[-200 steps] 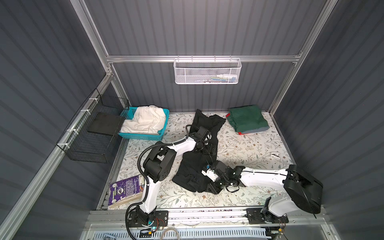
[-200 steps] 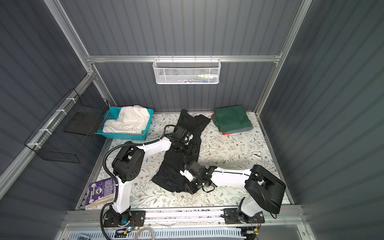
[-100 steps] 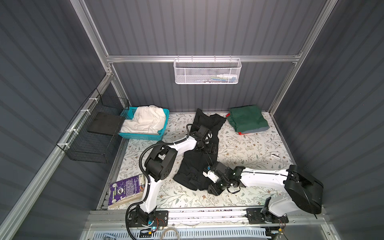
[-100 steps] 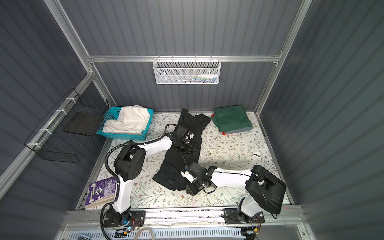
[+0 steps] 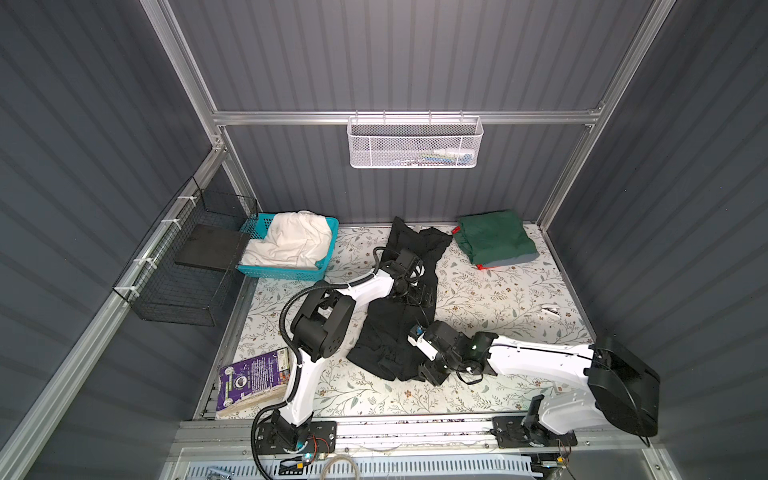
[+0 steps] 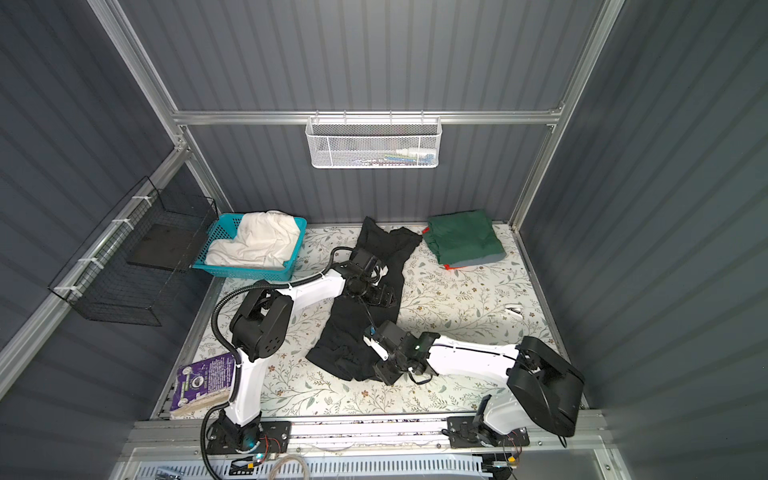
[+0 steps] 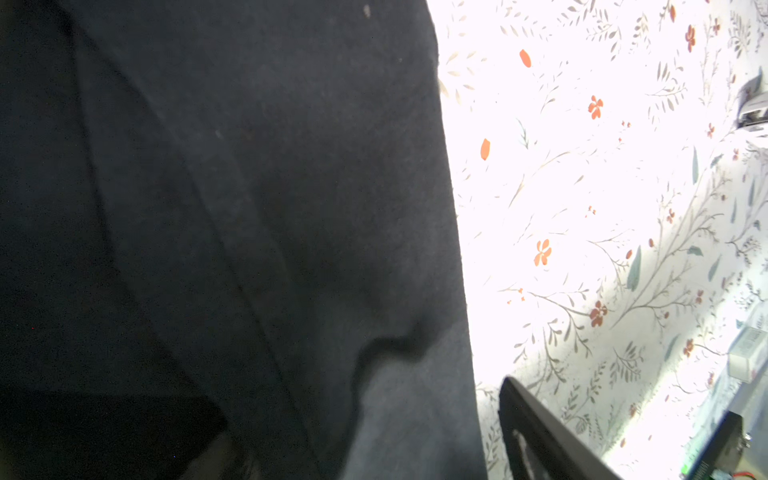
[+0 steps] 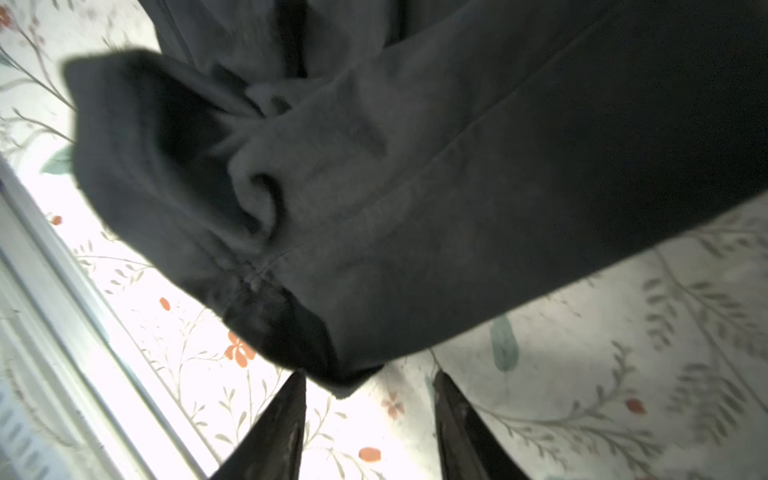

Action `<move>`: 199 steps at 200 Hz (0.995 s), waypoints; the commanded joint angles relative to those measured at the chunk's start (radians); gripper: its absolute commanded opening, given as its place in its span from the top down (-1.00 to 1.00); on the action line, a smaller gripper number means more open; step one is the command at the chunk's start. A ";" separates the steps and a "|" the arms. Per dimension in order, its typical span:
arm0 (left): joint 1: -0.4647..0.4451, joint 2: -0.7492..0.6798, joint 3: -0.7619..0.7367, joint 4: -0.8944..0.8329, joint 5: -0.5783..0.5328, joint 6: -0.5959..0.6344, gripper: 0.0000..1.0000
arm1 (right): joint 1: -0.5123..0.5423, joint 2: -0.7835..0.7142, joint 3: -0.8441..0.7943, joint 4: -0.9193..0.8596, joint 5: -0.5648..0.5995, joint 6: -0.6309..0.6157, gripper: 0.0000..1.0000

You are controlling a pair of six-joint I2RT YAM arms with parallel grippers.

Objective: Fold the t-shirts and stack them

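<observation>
A black t-shirt (image 5: 390,328) lies lengthwise on the flowered table (image 5: 498,299), crumpled at its near end. My left gripper (image 5: 417,291) rests low on the shirt's right edge, open; in the left wrist view one finger (image 7: 536,432) shows beside the cloth (image 7: 270,208), the other is hidden. My right gripper (image 5: 430,370) sits at the shirt's near corner, open, and the hem corner (image 8: 332,374) lies loose just ahead of its fingertips (image 8: 291,415). A folded dark green t-shirt (image 5: 494,241) tops a stack with grey (image 5: 513,259) and red (image 5: 480,267) edges showing. A cream-white t-shirt (image 5: 291,243) fills the basket.
The turquoise basket (image 5: 282,272) stands back left. A purple box (image 5: 253,380) lies at the front left edge. A black wire basket (image 5: 187,266) hangs on the left wall, a white mesh basket (image 5: 415,143) on the back wall. A small white object (image 5: 550,308) lies far right.
My right gripper's jaws have spread apart and it has moved only slightly, leaving the shirt corner on the table. The left arm has hardly moved.
</observation>
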 commanded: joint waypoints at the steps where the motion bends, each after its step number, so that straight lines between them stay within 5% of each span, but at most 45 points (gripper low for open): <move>1: 0.013 0.072 0.008 -0.075 -0.009 0.030 -0.72 | 0.005 0.018 0.015 0.055 -0.032 -0.047 -0.02; 112: 0.025 0.114 0.028 -0.082 -0.017 0.030 -0.72 | 0.005 0.090 0.020 0.043 -0.214 -0.031 0.23; 173: 0.030 0.127 0.055 -0.100 -0.020 0.045 -0.72 | 0.032 0.145 0.091 -0.066 -0.124 -0.051 0.22; 199: 0.031 0.125 0.054 -0.102 -0.024 0.052 -0.72 | 0.034 0.147 0.097 -0.075 -0.095 -0.047 0.39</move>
